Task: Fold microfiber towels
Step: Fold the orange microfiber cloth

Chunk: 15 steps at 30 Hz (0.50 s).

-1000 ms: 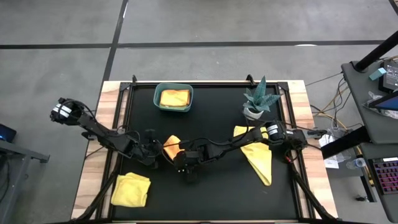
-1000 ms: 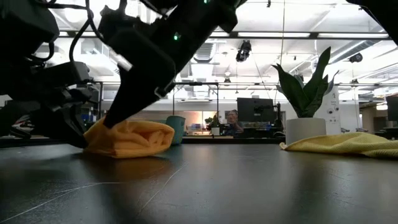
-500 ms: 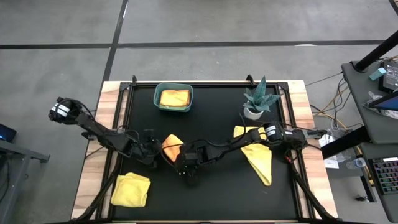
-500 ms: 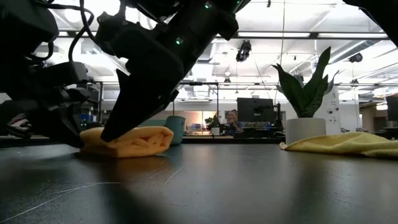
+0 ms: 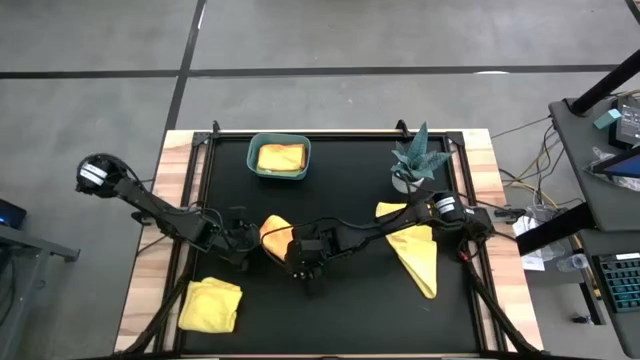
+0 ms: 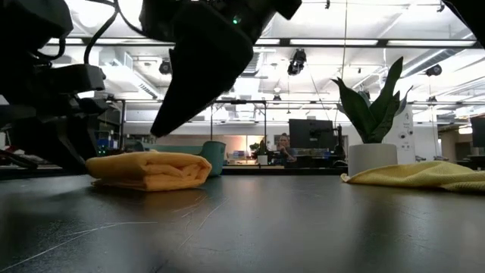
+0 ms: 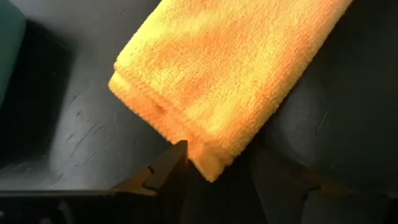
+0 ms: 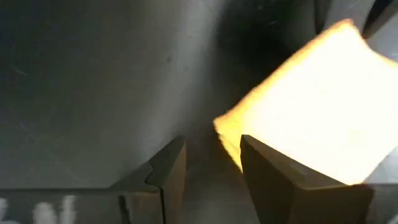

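the folded orange towel (image 5: 275, 233) lies free between the left gripper (image 5: 243, 240) and right gripper (image 5: 303, 262), both parted and empty, the left nearer.

A teal plastic bin (image 5: 279, 170) is seen near the far edge of the black table mat (image 5: 350, 310), toward the left of its middle. To the right of the bin, well apart from it, a small potted plant (image 5: 415, 160) with pointed green leaves is set in a white pot, also near the mat's far edge. In the low view the plant (image 6: 373, 125) is shown upright, far to the right of the bin (image 6: 214, 158). The mat is bordered by a wooden tabletop (image 5: 150, 270). Right of the table, a dark desk (image 5: 600, 140) with cables and a keyboard (image 5: 618, 285) is partly shown. Around the table, grey floor (image 5: 100, 80) is seen.
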Motion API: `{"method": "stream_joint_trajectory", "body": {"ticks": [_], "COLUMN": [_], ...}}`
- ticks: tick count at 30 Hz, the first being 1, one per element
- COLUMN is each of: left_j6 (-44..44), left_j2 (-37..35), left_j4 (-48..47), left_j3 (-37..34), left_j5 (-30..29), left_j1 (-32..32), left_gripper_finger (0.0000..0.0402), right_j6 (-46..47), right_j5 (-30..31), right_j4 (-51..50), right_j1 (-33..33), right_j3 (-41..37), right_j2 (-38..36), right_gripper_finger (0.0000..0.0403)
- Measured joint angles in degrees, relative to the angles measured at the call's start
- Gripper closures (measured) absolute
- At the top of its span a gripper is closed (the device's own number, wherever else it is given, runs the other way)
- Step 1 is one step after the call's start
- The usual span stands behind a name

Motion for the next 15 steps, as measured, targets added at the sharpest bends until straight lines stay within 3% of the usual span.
{"method": "stream_joint_trajectory", "body": {"ticks": [8, 15], "left_j6": [0.4, 0.3], "left_j2": [-2.8, -4.6], "left_j4": [-7.2, -5.3], "left_j3": [3.1, 3.9], "left_j5": [0.0, -0.5], "left_j1": [0.0, 0.0], "left_gripper_finger": [0.023, 0.023], "right_j6": [-3.0, -3.1], "right_j5": [7.8, 6.9], "right_j4": [-1.3, 14.6], "right_j1": [-1.2, -2.2], "right_j3": [-0.6, -7.4], "right_j2": [-1.0, -1.0], "right_gripper_finger": [0.0306, 0.0373]}}
